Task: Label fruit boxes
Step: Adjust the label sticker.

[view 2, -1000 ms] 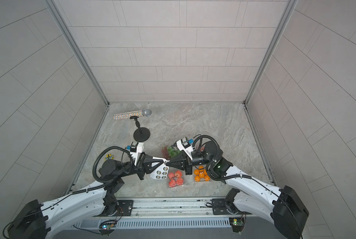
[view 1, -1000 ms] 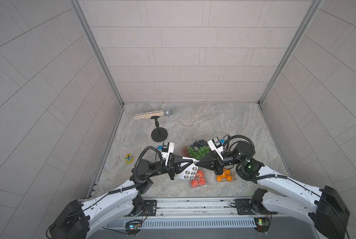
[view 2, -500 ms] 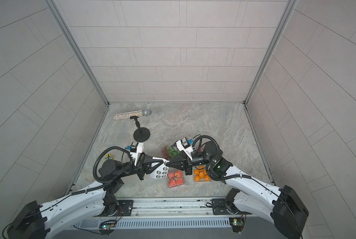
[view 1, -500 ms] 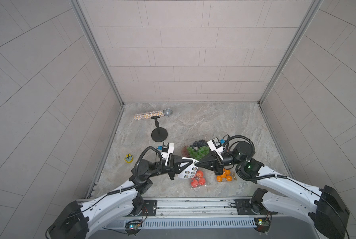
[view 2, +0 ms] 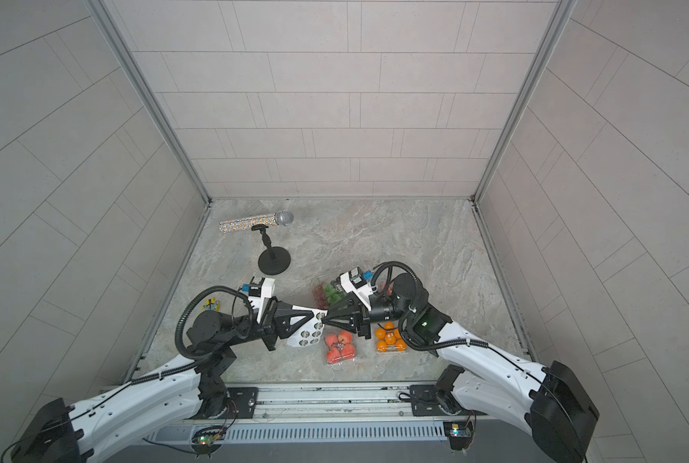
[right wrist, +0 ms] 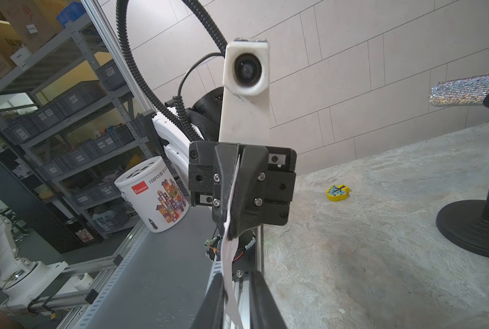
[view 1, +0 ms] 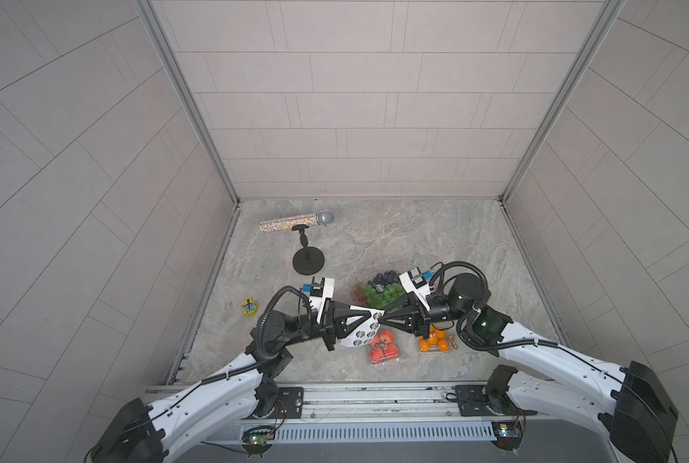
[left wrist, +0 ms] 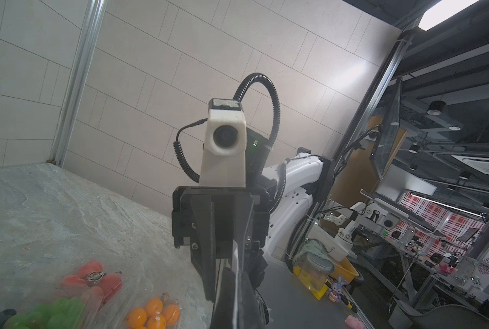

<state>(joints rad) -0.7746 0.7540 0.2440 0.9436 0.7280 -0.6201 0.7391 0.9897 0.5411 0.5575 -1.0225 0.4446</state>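
1. The left gripper is pressed together on a white sticker sheet; the sheet hangs tilted above the desk, with rows of round stickers showing in both top views.
2. The right gripper meets the left one tip to tip at the sheet's right corner; in the right wrist view its fingers stand slightly spread, with the sheet's edge running between them.
3. The near red fruit box lies just below and right of the sheet; the orange box sits to its right, partly under the right gripper.
4. The grape box, with blueberries at its far end, lies on the far side of the two grippers; the far red fruit box is beside it, with a round sticker on its lid.
5. Far left, a glittery microphone rests on a black stand; a small yellow toy lies near the left wall.
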